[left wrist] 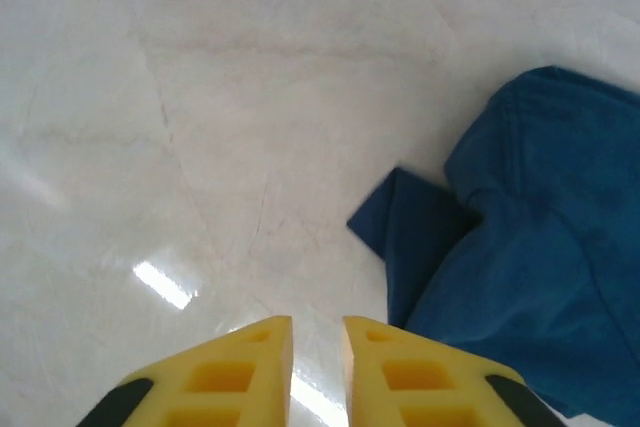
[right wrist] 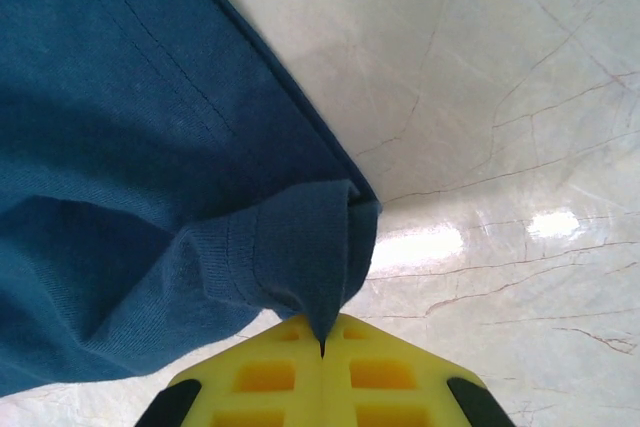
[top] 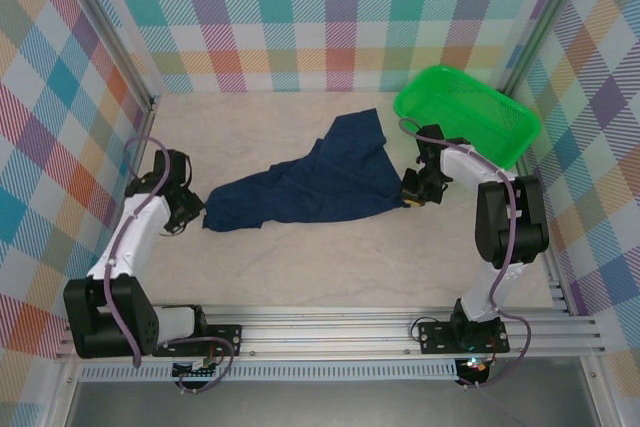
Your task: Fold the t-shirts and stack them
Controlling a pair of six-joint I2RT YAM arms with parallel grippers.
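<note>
1. Our right gripper is clamped on a folded edge of the dark blue t-shirt. The cloth spreads out ahead of its fingers and to their left. This pinch should be firm when we pull.
2. Our left gripper has its fingers a little apart, with nothing between them except bare table. The nearest corner of the shirt lies just ahead of it and to its right, not touching it.
3. We judge that the step in hand is to take this second corner. The left gripper would need to open wider, go forward and to the right, come low to the table and close on the corner's edge.
4. The corner looks doubled over, so we should catch it cleanly, otherwise the shirt may spread twisted.
5. After that, both grippers should pull gently away from each other, so that the cloth between them becomes flat and does not slip out.
</note>
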